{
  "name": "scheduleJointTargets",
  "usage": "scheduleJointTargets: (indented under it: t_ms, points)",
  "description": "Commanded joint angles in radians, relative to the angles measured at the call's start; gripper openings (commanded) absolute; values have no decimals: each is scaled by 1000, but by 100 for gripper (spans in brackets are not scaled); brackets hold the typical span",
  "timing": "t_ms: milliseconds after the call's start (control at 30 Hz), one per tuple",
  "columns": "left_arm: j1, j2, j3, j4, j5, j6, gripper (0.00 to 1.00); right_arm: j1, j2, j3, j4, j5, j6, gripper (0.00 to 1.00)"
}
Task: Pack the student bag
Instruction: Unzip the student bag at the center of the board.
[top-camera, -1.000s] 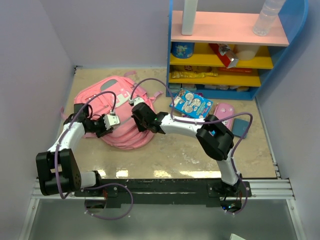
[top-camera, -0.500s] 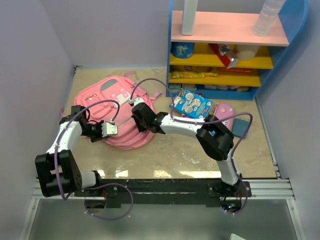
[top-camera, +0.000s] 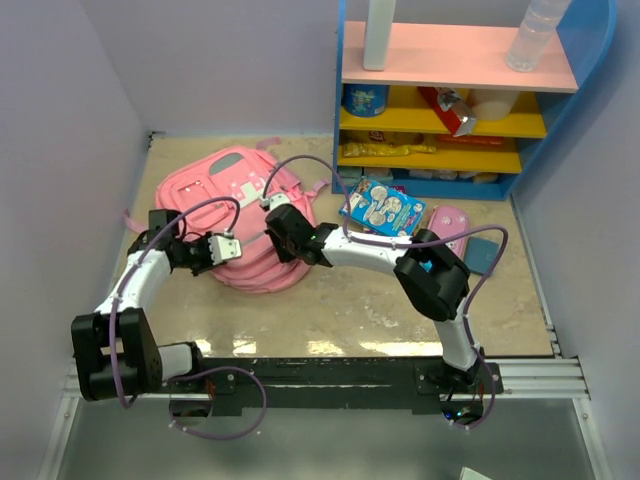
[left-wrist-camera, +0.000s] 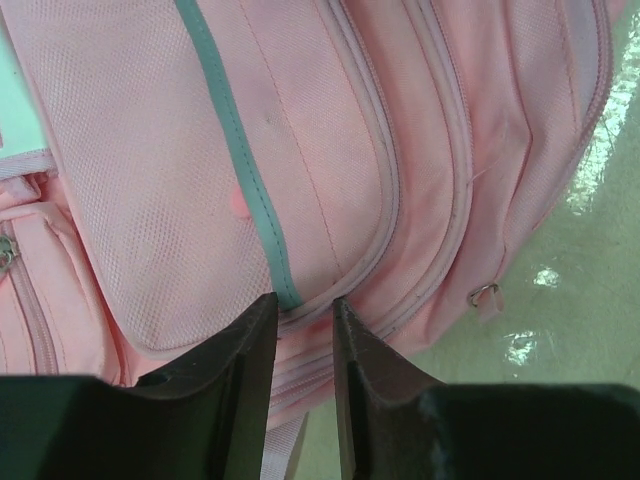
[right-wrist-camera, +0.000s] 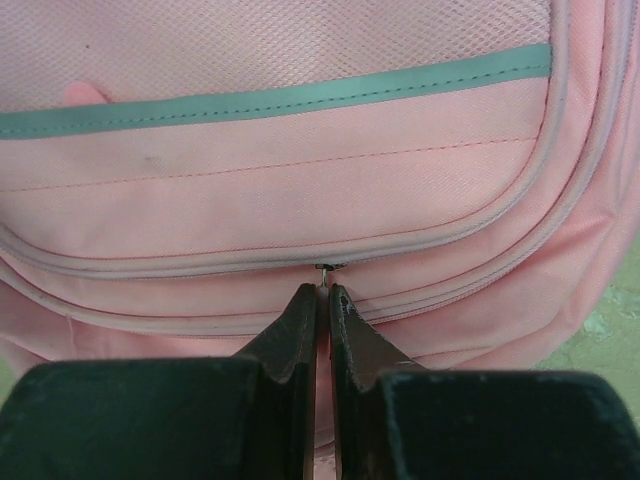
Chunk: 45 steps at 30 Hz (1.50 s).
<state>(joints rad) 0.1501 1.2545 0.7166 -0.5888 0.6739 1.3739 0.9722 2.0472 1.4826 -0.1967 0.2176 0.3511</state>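
- The bag lies closed at the table's left side; I judge the step in hand is unzipping it.
- The right gripper pinches the zip pull.
- The left gripper is slightly parted at the bag's edge; I cannot tell whether it grips fabric.
- Next: draw the pull along its seam, with the bag braced.

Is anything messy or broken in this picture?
Nothing looks broken or spilled. The student bag lies flat on the table. The only odd thing is a red packet on the yellow shelf, which sits tilted instead of lying straight.
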Motion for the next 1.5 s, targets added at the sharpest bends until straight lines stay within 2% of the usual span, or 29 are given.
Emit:
scheduleJointTargets:
  t_ms: [0,333,600,900,967,1000,1067,1100,1167,1233,1300,1367,1433,1467]
  points:
    - [-56,-13,-46,141,89,-75,33,31,-65,-5,11,-53,-6,0]
    - [-69,10,-77,184,144,-167,32,121,-78,-19,118,-109,2,0]
    - [-63,45,-37,238,250,-346,30,175,-150,-168,373,-188,45,0]
    - [-53,62,-16,231,276,-388,30,175,-88,-111,436,-253,63,0]
    - [-46,60,-11,227,268,-388,30,174,-71,-82,389,-247,63,7]
    - [-41,60,-8,225,268,-388,30,172,-81,-81,366,-229,57,22]
    - [-17,63,7,205,265,-371,30,157,-149,-129,317,-158,48,37]
    - [2,74,21,192,260,-360,30,125,-226,-198,315,-135,63,51]
    - [31,85,50,167,259,-351,30,67,-339,-287,295,-106,89,63]
    - [55,98,70,150,262,-346,30,28,-398,-317,240,-75,101,66]
    - [72,102,92,130,271,-346,31,-13,-487,-317,140,12,112,81]
    - [94,99,101,124,277,-348,31,-52,-548,-323,64,83,120,89]
    - [112,95,107,118,277,-345,31,-91,-604,-289,-25,204,150,90]
    - [117,95,115,107,276,-342,31,-157,-617,-277,-128,247,211,91]
